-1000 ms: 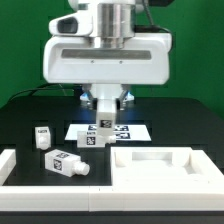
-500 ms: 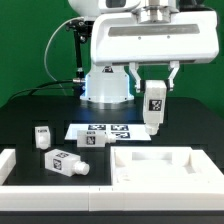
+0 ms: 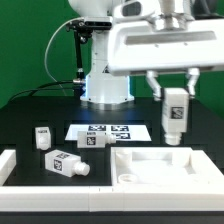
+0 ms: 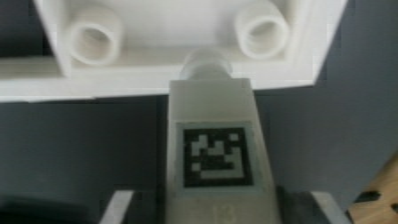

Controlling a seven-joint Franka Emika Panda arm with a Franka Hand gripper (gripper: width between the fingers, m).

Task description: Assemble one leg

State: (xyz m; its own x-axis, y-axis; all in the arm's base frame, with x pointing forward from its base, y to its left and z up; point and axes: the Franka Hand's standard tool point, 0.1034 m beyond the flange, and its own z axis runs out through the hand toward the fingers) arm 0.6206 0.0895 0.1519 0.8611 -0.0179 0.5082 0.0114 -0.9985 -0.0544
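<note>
Gripper (image 3: 174,96) is up over the right side of the table (image 3: 30,112). Its fingers (image 3: 156,88) are pinching the leg (image 3: 175,113) by its upper end, one on each side.

The leg hangs upright in the air, tag facing the exterior camera, narrow end down. It's above the right part of the panel's near edge and not touching it.

In the wrist view the leg (image 4: 214,120) runs straight away from the camera, with the tag (image 4: 214,152) on the face toward the camera. Its peg end (image 4: 208,70) points at the panel (image 4: 178,22). The peg tip sits between the two round holes I can see, one hole (image 4: 93,40) and the other hole (image 4: 263,35), close to the panel's edge. It isn't in either hole. I can't tell the height above the panel from this view.

The panel lies flat, near right on the table, rim up.

Other parts on the table:
- The marker board (image 3: 125,130) is in the middle, just beyond the panel's far left corner.
- A small leg (image 3: 96,140) lies at the board's near left edge.
- A leg lying with its peg end toward the exterior camera is to the left, apart from the board.
- A lying leg (image 3: 65,163) is near left, on its side, tags showing.

All three are well apart from the gripper.
</note>
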